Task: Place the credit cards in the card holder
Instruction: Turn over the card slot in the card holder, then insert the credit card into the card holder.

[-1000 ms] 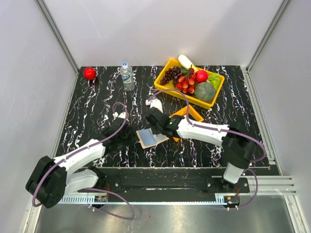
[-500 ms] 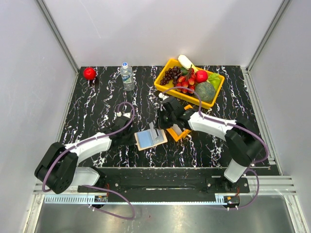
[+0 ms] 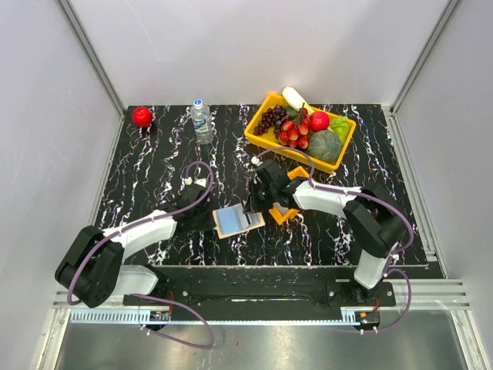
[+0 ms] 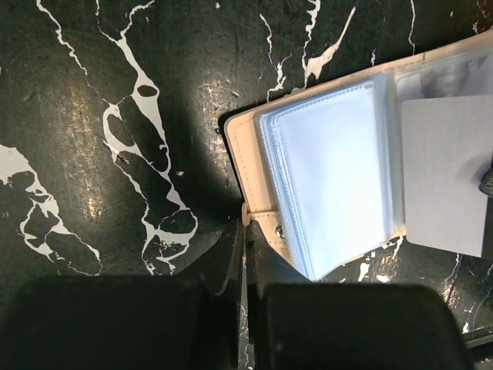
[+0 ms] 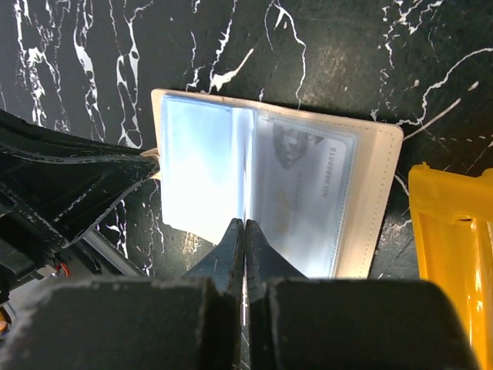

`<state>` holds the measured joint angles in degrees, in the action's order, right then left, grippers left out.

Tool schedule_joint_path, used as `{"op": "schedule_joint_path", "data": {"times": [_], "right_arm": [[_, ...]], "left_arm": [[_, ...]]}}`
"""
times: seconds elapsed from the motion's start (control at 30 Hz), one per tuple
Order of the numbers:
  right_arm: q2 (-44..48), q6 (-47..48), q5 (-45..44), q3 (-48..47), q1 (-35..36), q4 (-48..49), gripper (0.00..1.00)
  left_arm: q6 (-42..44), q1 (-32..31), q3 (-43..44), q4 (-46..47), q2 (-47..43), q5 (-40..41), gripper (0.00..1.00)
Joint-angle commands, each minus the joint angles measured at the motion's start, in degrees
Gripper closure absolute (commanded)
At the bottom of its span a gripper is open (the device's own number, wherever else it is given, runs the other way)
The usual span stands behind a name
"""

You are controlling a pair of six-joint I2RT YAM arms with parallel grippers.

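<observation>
The tan card holder (image 3: 233, 222) lies open on the black marbled table, its clear sleeves (image 4: 331, 177) fanned up. My left gripper (image 3: 209, 218) is shut at its left edge, the fingertips (image 4: 245, 227) pinching the tan snap tab. My right gripper (image 3: 256, 202) is shut on a grey credit card (image 4: 447, 169) that leans over the holder's right half and sticks out past its near edge. In the right wrist view the fingertips (image 5: 245, 225) sit over the fold of the holder (image 5: 377, 193). A printed card shows inside the right sleeve (image 5: 308, 185).
A small orange tray (image 3: 286, 212) sits just right of the holder, partly under my right arm; it also shows in the right wrist view (image 5: 454, 247). A yellow tray (image 3: 258, 139) of fruit stands at the back right. A water bottle (image 3: 202, 122) and a red fruit (image 3: 142, 116) stand at the back left.
My right gripper came down over the holder's middle. The holder shifted slightly left. My left gripper stayed at its left edge.
</observation>
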<state>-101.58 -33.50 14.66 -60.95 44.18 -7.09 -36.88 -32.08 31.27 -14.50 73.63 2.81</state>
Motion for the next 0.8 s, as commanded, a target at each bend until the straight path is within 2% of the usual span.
{"op": "schedule_joint_path", "data": {"times": [0.0, 0.77], "right_arm": [[-0.81, -0.78, 1.25, -0.22, -0.41, 2.87, 1.00], [-7.58, -1.84, 3.36, 1.97, -0.50, 6.57, 1.00]], "left_arm": [[0.76, 0.52, 0.82, 0.61, -0.59, 1.15, 1.00], [0.58, 0.79, 0.64, 1.67, -0.76, 0.09, 1.00]]}}
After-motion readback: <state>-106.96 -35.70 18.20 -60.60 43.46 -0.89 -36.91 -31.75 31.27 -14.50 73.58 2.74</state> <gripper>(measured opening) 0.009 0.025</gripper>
